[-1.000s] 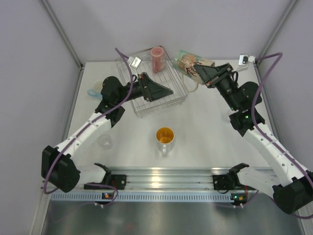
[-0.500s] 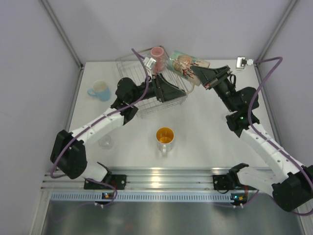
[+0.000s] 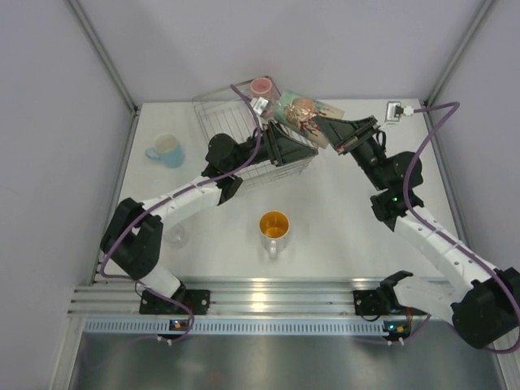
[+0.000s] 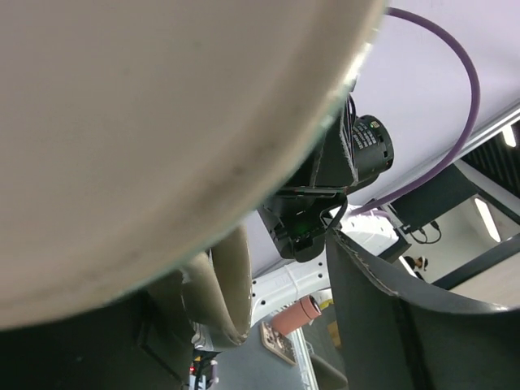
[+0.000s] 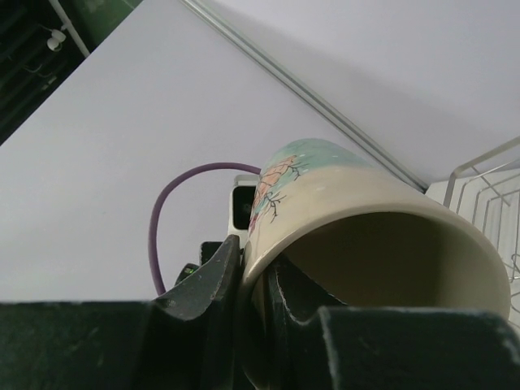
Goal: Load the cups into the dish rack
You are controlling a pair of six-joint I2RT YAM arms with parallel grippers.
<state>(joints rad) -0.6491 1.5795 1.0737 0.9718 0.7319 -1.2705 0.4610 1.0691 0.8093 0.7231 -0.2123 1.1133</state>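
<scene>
From above, the right pincer (image 3: 327, 127) grips the cream-tan mug (image 3: 299, 110), with the dish rack (image 3: 218, 122) just left of it and the left pincer (image 3: 301, 141) close beside the mug. Left wrist: the cream-tan mug (image 4: 162, 122) crowds the lens, and I cannot tell that pincer's spread. Right wrist: the fingers (image 5: 203, 284) pinch the wall of the cream-tan mug (image 5: 366, 236)

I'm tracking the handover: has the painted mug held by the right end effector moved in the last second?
Yes. The painted mug has shifted left, closer to the line of the orange-lined mug, which stayed put.

The white table (image 3: 341, 219) carries a light blue cup (image 3: 165, 150), an orange-lined mug (image 3: 274, 227), a clear tumbler (image 3: 175, 236) and a seemingly tilted wire dish rack (image 3: 219, 119).
</scene>
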